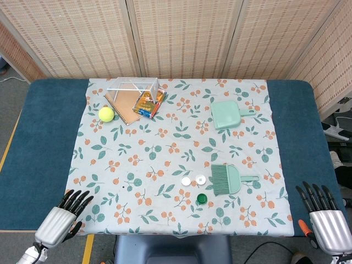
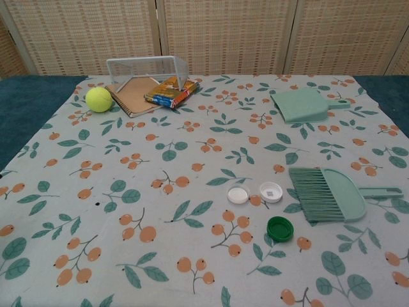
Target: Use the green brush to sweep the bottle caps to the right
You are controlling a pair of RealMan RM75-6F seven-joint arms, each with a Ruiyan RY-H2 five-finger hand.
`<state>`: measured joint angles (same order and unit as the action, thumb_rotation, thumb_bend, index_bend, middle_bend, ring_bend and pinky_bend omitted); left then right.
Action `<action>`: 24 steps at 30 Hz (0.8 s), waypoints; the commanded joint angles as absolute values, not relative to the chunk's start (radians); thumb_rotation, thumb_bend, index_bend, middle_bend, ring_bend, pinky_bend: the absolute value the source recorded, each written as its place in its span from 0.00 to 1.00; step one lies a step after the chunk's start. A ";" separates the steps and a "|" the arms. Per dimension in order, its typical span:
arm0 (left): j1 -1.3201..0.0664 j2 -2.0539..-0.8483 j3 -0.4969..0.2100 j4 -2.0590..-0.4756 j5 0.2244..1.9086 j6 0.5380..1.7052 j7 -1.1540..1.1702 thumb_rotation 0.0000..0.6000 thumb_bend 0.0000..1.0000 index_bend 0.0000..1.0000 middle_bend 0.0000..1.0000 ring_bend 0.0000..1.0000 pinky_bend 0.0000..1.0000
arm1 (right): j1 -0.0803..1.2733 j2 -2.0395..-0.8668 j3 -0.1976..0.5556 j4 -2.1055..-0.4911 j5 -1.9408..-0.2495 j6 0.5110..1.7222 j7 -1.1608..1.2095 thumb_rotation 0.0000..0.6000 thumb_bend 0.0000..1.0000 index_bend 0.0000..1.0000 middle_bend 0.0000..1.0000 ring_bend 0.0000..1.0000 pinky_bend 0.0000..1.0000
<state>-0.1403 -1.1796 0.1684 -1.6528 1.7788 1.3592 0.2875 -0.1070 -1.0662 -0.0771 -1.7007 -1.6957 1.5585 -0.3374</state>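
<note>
The green brush [image 1: 228, 180] [image 2: 332, 192] lies flat on the patterned cloth, bristles pointing left, handle to the right. Just left of the bristles sit two white bottle caps [image 1: 193, 180] [image 2: 271, 192], and a green cap [image 1: 202, 198] [image 2: 280, 228] lies in front of them. My left hand [image 1: 66, 215] hovers at the table's front left corner, fingers spread, holding nothing. My right hand [image 1: 324, 220] is at the front right corner, fingers extended and apart, also holding nothing. Neither hand shows in the chest view.
A green dustpan [image 1: 228, 114] [image 2: 304, 105] lies at the back right. At the back left are a wire rack [image 1: 133, 88] [image 2: 148, 71], a brown notebook [image 1: 127, 105], a colourful packet [image 1: 149, 103] [image 2: 170, 93] and a tennis ball [image 1: 106, 114] [image 2: 99, 99].
</note>
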 commanded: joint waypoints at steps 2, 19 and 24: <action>-0.139 -1.179 0.168 -1.654 1.779 1.361 0.287 1.00 0.44 0.00 0.00 0.00 0.07 | -0.101 -1.069 -0.073 -1.699 -1.687 1.548 -0.337 1.00 0.15 0.00 0.00 0.00 0.00; -0.178 -1.183 0.137 -1.628 1.702 1.285 0.217 1.00 0.45 0.00 0.00 0.00 0.07 | 0.091 -1.299 0.066 -1.630 -1.571 1.325 -0.615 1.00 0.17 0.18 0.19 0.00 0.00; -0.191 -1.185 0.122 -1.623 1.675 1.269 0.197 1.00 0.44 0.00 0.00 0.00 0.07 | 0.137 -1.387 0.100 -1.589 -1.511 1.287 -0.717 1.00 0.20 0.30 0.28 0.01 0.00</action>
<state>-0.1887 -1.1846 0.1241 -1.6243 1.6769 1.2709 0.1986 0.1104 -1.3440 0.0772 -1.6150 -1.5403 1.3045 -0.6788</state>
